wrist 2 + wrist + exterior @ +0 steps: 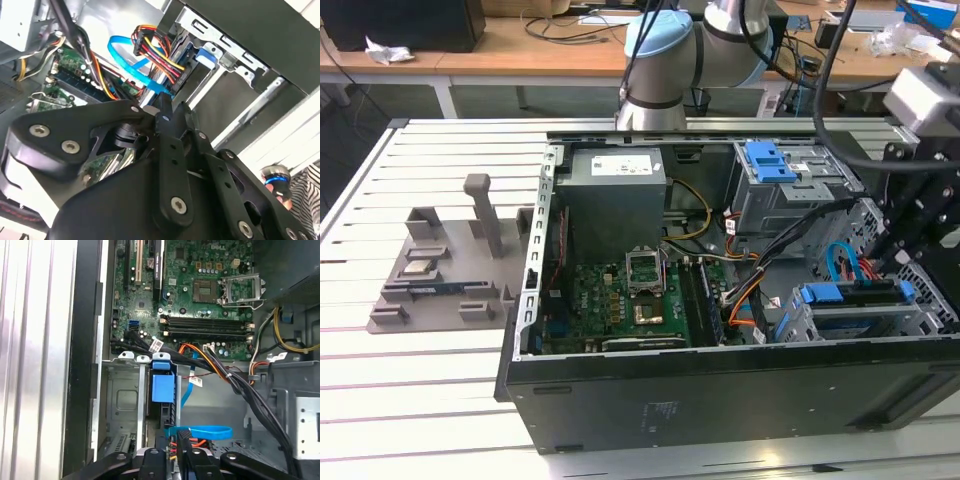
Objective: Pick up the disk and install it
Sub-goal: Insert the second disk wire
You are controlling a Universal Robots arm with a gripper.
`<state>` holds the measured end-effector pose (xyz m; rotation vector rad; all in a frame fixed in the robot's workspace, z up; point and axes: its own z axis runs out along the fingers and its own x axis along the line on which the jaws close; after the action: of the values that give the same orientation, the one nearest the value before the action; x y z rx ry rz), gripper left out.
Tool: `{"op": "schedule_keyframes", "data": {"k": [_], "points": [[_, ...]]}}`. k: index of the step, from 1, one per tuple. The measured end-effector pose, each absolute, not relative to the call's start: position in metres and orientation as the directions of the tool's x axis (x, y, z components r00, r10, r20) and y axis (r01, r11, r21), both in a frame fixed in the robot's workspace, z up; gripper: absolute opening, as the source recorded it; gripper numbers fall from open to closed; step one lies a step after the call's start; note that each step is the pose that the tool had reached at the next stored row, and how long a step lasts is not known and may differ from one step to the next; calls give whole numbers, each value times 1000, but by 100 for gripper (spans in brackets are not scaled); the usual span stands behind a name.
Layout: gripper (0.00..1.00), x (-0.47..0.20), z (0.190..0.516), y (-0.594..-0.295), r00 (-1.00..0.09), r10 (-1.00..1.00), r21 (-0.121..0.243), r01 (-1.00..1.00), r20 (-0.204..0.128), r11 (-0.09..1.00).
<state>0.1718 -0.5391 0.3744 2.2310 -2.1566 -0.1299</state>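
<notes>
Matte black gripper (172, 452), fingers nearly together, grasp unclear, above blue-framed black disk (162, 390) seated in grey metal bay (120, 400)

Open computer case (720, 390) mid-frame on slatted table (420, 400); motherboard (620, 305) inside, lower left; drive cage (865, 315) lower right; fixture (445, 270) frame-left.

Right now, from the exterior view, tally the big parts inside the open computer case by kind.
Power-supply box: 1
Motherboard: 1
Drive cages: 2 (upper drive cage, lower drive cage)
Total: 4
</notes>
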Motion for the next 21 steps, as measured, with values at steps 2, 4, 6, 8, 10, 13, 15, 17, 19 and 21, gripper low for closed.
{"op": "schedule_keyframes", "data": {"k": [2,4,6,8,10,13,15,17,19,21], "points": [[16,172,384,-537,32,-999,84,-996,-35,-35],[11,172,394,-536,32,-999,84,-996,-35,-35],[11,172,408,-535,32,-999,84,-996,-35,-35],[11,172,417,-534,32,-999,84,-996,-35,-35],[11,172,422,-534,32,-999,84,-996,-35,-35],[11,172,432,-534,32,-999,84,-996,-35,-35],[11,172,441,-534,32,-999,84,-996,-35,-35],[11,172,449,-534,32,-999,84,-996,-35,-35],[11,172,459,-534,32,-999,84,-996,-35,-35],[11,172,478,-534,32,-999,84,-996,-35,-35]]}}
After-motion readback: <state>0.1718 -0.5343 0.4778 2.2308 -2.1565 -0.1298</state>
